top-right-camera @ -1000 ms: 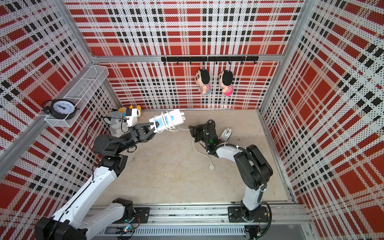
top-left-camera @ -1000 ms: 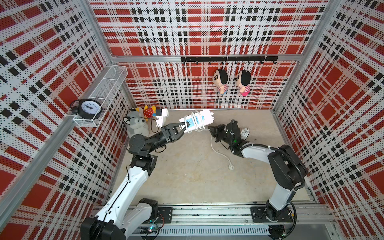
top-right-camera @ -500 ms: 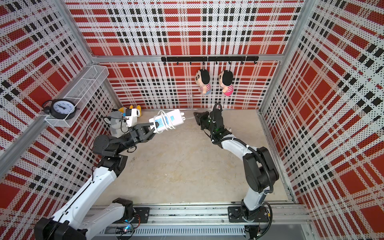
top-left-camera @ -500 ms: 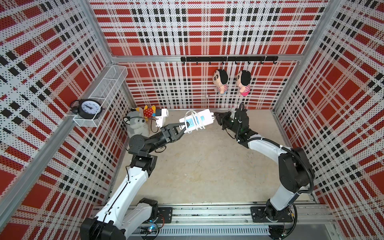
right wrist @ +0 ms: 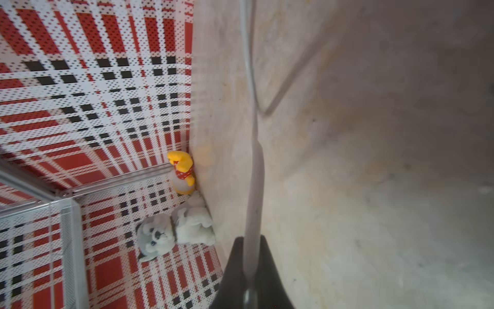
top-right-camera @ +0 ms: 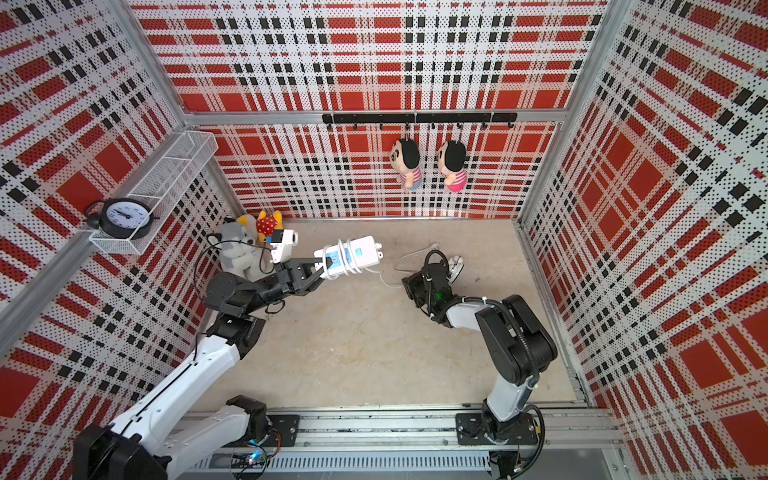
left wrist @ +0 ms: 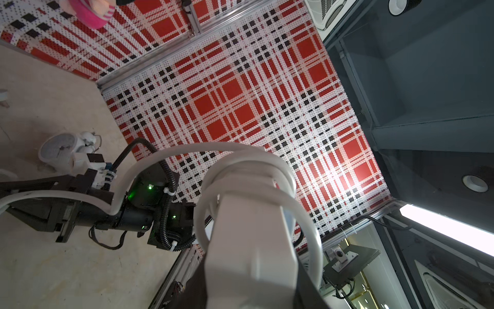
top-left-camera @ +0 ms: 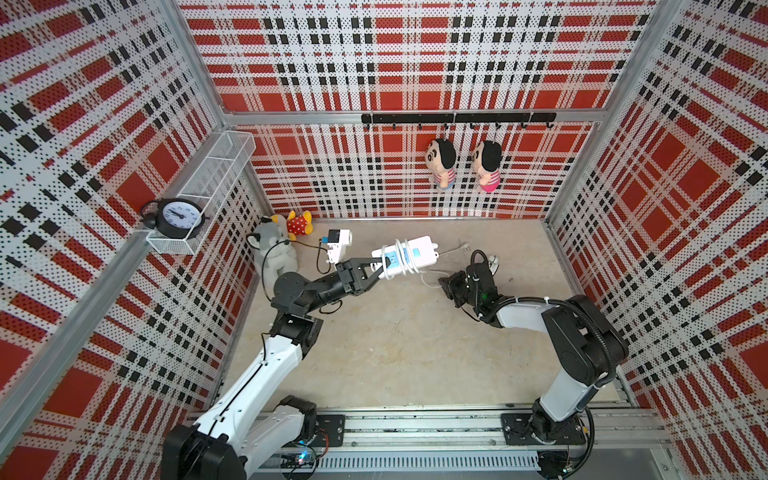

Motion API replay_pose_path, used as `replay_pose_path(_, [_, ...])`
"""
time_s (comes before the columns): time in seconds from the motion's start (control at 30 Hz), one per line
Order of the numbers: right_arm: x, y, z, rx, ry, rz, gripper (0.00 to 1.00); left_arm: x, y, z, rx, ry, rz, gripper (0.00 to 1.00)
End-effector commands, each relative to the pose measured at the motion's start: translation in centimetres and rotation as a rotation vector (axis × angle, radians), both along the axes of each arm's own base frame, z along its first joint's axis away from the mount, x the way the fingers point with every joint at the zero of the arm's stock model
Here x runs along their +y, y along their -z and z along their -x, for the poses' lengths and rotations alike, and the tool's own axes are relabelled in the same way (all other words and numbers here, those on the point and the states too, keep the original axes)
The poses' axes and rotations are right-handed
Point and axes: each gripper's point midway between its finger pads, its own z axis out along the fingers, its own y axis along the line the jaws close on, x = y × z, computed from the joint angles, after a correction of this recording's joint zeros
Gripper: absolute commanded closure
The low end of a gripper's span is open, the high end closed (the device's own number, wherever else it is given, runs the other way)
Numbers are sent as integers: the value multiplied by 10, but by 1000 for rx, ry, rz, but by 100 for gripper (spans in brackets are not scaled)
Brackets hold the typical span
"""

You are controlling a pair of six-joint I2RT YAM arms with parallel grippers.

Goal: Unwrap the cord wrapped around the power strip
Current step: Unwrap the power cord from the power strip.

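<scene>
Plaid pegboard walls close in a beige floor (top-left-camera: 395, 353), above which the strip (top-left-camera: 409, 254) is held in the air toward the back, sockets up. The job looks partly done: a loose run of cord (left wrist: 248, 160) trails from the strip down across the floor, but several turns, seemingly 3, wrap the strip's middle and are left to unwind. The left gripper (top-left-camera: 384, 266) is narrowly parted and clamped on the strip's near end, holding it roughly level. The right gripper (right wrist: 251, 270), low near the floor just right of the strip, is fully closed, pinching the free cord, which runs out between its fingers toward the coils.
</scene>
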Motion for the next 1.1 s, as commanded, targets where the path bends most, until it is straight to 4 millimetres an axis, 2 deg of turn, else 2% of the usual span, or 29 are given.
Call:
replay_pose_path(0.0, [-29, 27, 8, 45, 67, 145, 100, -9, -6, 11, -72, 10, 31, 100])
replay_pose_path(0.07, [-34, 34, 11, 50, 69, 172, 100, -13, 1, 13, -59, 24, 33, 100])
replay_pose_path(0.2, [-38, 28, 12, -12, 30, 232, 62, -15, 6, 16, -49, 34, 33, 100])
replay_pose_path(0.3, [-40, -1, 4, -130, -48, 297, 44, -15, 9, 15, -44, 31, 32, 100])
replay_pose_path(0.4, [-39, -37, 2, -284, -178, 349, 33, -16, 9, 16, -45, 38, 31, 100])
replay_pose_path(0.53, [-50, -71, 24, -496, -247, 429, 32, -16, 12, 16, -34, 43, 27, 100])
replay_pose_path(0.63, [-53, -112, 43, -705, -259, 491, 31, -16, 15, 15, -25, 46, 24, 100])
replay_pose_path(0.73, [-36, -157, 66, -976, -345, 620, 36, -17, 17, 15, -20, 49, 21, 100])
replay_pose_path(0.8, [-13, -183, 95, -1237, -427, 782, 38, -16, 18, 16, -21, 49, 21, 100])
replay_pose_path(0.87, [10, -192, 129, -1515, -511, 947, 37, -15, 17, 17, -25, 45, 22, 100])
replay_pose_path(0.9, [15, -192, 142, -1620, -541, 1012, 33, -16, 17, 17, -24, 46, 22, 100])
replay_pose_path(1.0, [18, -189, 156, -1755, -575, 1118, 28, -16, 17, 16, -20, 44, 22, 100])
replay_pose_path(1.07, [30, -174, 160, -1805, -715, 1160, 28, -16, 16, 16, -21, 46, 22, 100])
